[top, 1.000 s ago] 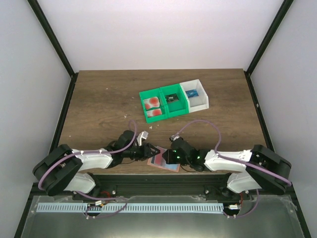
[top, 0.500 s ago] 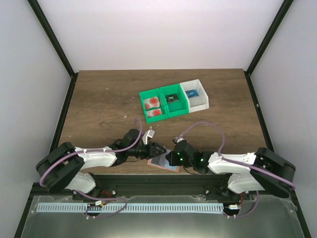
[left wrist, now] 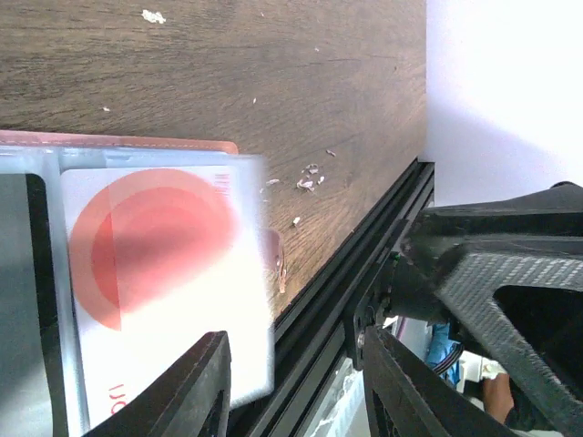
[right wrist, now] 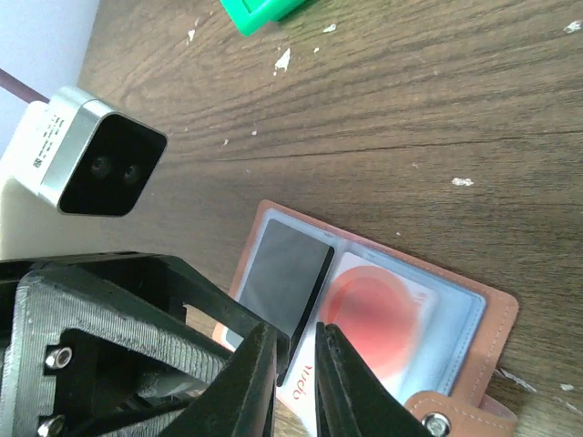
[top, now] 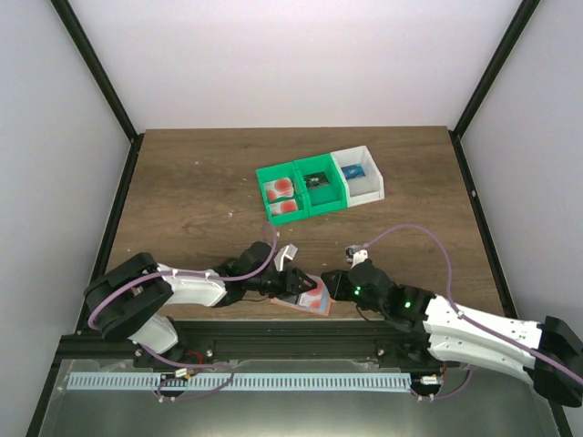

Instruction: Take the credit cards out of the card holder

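Our left gripper has its fingers partly open. Nothing is held between them. Just in front of those fingers lies the card holder, open flat on the brown table, close to the near edge. The holder sits between our two grippers.

A pale card with a big red round blot lies on one side of the holder. The tip of one left finger is over a corner of this card. We cannot tell if it touches. The card's edge near the fingers looks blurry.

Right beside the pale card, on the other side of the holder, lies a dark card. It is grey with a black edge.

Our right gripper is over the holder too, just across from the left one. Its fingers are close together, with only a thin gap. A corner of the dark card runs into that gap. We cannot tell if the fingers pinch it or only hang above it. The holder's small tab lies just beside the right fingers.

Well beyond both grippers, toward the back of the table, stands a green bin. Two more pale cards with red blots lie in it. A white bin stands at its right side.
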Robot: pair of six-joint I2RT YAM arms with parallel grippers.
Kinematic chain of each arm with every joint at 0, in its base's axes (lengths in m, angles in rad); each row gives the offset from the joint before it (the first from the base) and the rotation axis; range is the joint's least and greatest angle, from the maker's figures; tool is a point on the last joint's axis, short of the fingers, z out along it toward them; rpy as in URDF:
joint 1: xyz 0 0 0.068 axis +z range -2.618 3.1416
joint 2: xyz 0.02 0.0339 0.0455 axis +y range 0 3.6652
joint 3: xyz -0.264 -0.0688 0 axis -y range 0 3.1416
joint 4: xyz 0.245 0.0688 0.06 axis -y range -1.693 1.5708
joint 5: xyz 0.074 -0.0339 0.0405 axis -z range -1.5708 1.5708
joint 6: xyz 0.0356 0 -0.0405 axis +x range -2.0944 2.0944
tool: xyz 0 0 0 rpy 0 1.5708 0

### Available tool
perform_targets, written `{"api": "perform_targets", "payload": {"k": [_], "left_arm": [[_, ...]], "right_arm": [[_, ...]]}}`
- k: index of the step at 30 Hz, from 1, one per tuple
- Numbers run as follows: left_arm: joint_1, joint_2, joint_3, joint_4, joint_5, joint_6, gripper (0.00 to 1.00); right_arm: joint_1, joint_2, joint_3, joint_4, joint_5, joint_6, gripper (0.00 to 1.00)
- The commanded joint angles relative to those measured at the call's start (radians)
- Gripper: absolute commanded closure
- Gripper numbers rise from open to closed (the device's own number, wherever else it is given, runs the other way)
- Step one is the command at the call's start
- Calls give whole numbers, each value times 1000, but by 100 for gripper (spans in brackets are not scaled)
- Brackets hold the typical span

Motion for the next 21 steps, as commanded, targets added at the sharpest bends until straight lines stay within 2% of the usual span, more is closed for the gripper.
{"api": "perform_targets", "payload": {"k": [1,7,14,21], "left_arm": [[-3,-3,20,37,-13,7,57],[62,-75,23,-133,-61,83,56],[168,-210,-20,-270,-99,176,54],[194,-197,-125,-136,-22,124,52]], "right_arm": [[7,-66,5,-95,43,23,85],[7,-44,25,-97,-13,18,84],[6,119,47,-42,-71,-12,84],[5,284,76,3,-109,-24,83]]}}
